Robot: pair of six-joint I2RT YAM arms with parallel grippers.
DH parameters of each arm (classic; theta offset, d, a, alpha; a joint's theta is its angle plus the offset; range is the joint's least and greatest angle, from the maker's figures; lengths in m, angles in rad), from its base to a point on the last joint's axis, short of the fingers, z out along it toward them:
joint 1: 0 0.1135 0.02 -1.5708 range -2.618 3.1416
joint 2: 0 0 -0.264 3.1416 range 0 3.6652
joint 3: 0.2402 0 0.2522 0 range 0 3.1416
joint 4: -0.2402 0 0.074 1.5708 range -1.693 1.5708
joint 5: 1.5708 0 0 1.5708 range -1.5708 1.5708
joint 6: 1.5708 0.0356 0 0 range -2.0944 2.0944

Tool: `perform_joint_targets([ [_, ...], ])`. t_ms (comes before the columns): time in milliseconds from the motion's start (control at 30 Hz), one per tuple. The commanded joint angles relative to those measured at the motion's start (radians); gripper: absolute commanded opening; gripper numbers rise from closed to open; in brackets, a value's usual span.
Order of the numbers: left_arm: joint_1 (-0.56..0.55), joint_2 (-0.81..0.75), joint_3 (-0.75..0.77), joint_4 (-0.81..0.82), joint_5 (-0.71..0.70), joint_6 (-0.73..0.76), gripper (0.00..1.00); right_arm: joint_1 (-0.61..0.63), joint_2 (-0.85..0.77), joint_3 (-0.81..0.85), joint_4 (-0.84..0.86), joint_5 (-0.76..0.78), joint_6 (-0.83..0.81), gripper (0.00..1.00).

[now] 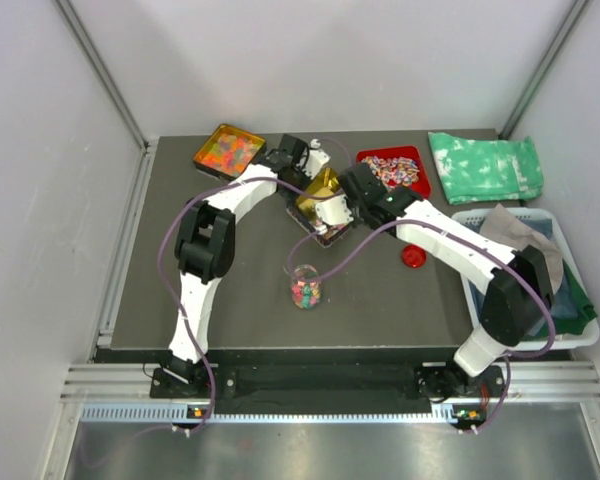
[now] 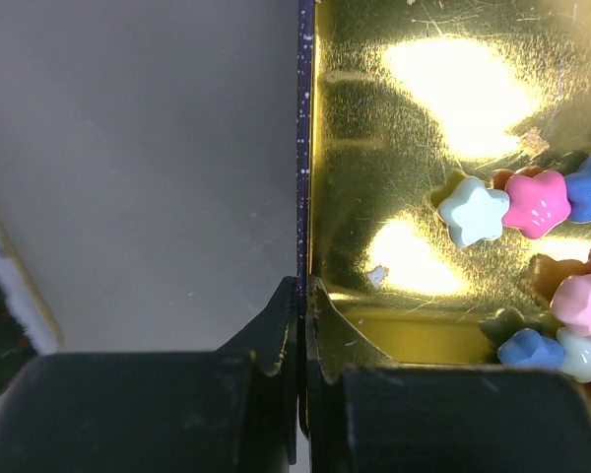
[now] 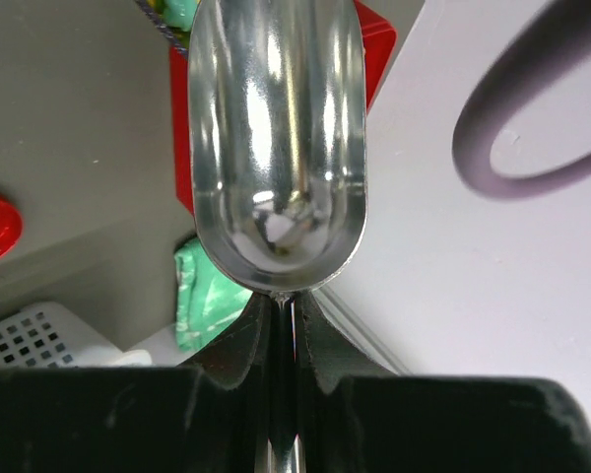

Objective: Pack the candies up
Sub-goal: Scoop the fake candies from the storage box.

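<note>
Pastel star-shaped candies [image 2: 537, 202] lie in a gold-lined tray [image 2: 424, 118], which shows in the top view as the gold tray [image 1: 320, 186] at the table's centre back. My left gripper [image 2: 303, 291] is shut on the tray's thin dark side wall, one finger inside and one outside. My right gripper [image 3: 284, 305] is shut on the handle of a shiny metal scoop [image 3: 276, 148] whose bowl is empty. In the top view the right gripper [image 1: 336, 214] hangs just to the right of the tray. A glass jar [image 1: 305, 288] with mixed candies stands nearer the arms.
A red lid [image 1: 414, 256] lies right of the jar. At the back are an orange tray of gummy sweets [image 1: 228, 150], a red tray of striped sweets [image 1: 393, 168] and a green cloth [image 1: 485, 165]. A white basket [image 1: 583, 338] sits at the right edge.
</note>
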State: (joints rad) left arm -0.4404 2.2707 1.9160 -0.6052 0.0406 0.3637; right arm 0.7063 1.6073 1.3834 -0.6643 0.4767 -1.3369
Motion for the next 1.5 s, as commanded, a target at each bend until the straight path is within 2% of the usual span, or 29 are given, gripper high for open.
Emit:
perform_joint_targets([
  [0,0.0,-0.138,0.009,0.134,-0.073,0.038,0.0,0.012,0.032,0.097,0.054,0.043,-0.056,0.0],
  [367,0.0,-0.175,0.005,0.208,-0.102,0.101,0.0,-0.013,0.2,0.292,-0.035,0.065,-0.065,0.0],
  [567,0.0,-0.252,-0.098,0.289,-0.054,0.152,0.0,-0.039,0.253,0.299,0.011,0.105,-0.136,0.0],
  [633,0.0,-0.298,-0.169,0.362,-0.045,0.159,0.0,-0.039,0.264,0.299,0.023,0.118,-0.162,0.0],
  [800,0.006,-0.387,-0.306,0.472,0.03,0.13,0.0,-0.039,0.27,0.328,0.061,0.152,-0.211,0.0],
  [967,0.015,-0.39,-0.328,0.516,0.013,0.031,0.0,-0.038,0.263,0.373,0.072,0.177,-0.251,0.0],
  [1100,0.023,-0.389,-0.333,0.541,0.01,-0.022,0.0,-0.039,0.243,0.368,0.077,0.2,-0.28,0.0],
  [1300,0.023,-0.367,-0.307,0.522,-0.018,-0.017,0.0,-0.022,0.21,0.279,0.173,0.234,-0.377,0.0],
  [1467,0.023,-0.376,-0.351,0.532,0.007,-0.025,0.0,-0.011,0.215,0.249,0.284,0.252,-0.452,0.0],
])
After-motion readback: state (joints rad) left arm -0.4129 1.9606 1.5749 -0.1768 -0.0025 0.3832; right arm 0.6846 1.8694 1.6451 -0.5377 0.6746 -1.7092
